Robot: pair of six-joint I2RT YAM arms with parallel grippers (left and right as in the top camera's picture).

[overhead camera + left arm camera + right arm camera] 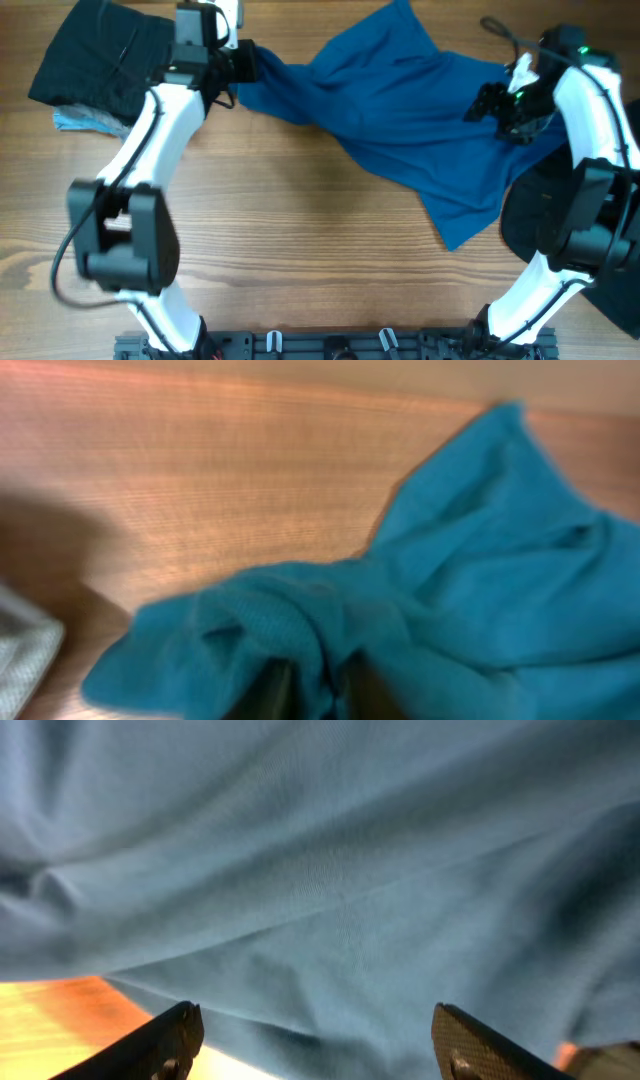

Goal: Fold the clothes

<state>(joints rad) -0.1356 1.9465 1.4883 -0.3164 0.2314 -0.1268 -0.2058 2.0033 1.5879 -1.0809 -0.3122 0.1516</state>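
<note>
Left gripper jaws are pinching a bunched left corner of the blue garment. Right gripper jaws are standing spread over its right side. The garment is lying crumpled across the far half of the wooden table, with a black garment sitting far left.

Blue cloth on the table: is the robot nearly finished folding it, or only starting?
Early on. Done: no fold shows; the blue cloth lies crumpled and spread. In hand: the left hand pinches one corner, the right hand is open over the other end. Left: flattening and every fold. Whether the black garment is folded is unclear.
</note>
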